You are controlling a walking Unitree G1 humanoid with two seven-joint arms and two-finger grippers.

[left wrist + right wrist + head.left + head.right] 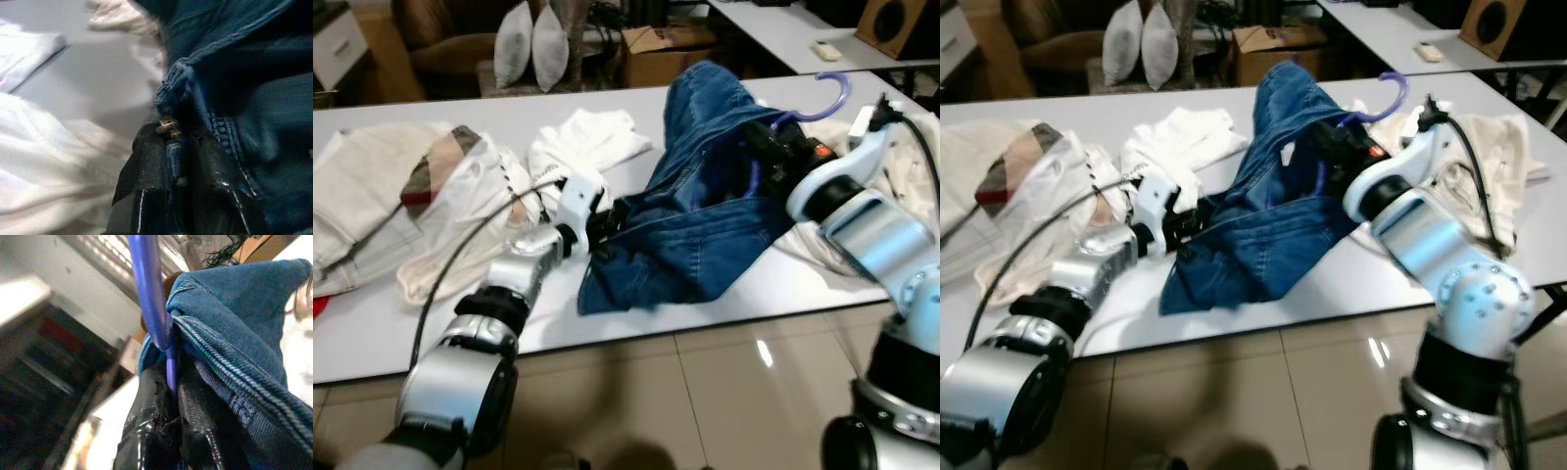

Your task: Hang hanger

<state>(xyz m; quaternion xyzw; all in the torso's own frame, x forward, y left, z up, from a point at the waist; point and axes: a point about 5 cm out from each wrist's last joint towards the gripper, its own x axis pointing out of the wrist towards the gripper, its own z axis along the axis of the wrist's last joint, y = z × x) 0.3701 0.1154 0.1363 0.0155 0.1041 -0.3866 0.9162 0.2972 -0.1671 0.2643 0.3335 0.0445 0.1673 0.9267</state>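
White counter (724, 304) carrying scattered garments. Blue denim jeans (705, 215) heaped at centre, lifted at the upper end around 1 o'clock. Purple hanger (827, 98) at 1 o'clock of the jeans, hook clear above the denim, its lower part buried in the waistband.

Right pincer (168, 396) clenched on the purple hanger beside the denim waistband; in the right wrist view, the purple rod pinched between the black fingers (142, 431), folded denim pressed against it. Right arm reaching in from 4 o'clock.

Left pincer (171, 161) at 9 o'clock of the jeans, clenched on a fold of denim beside a brass zipper pull (168, 127); fabric clamped between the fingers in the left wrist view. Left arm entering from 7 o'clock.

White garment (587, 142) at 10 o'clock of the jeans, touching them. Cream clothing with a plaid patch (431, 181) at 9 o'clock. Another cream garment (1489, 147) under the right arm at 3 o'clock. Two grey pillows (530, 41) and a cardboard box (666, 54) beyond the counter at 12 o'clock.
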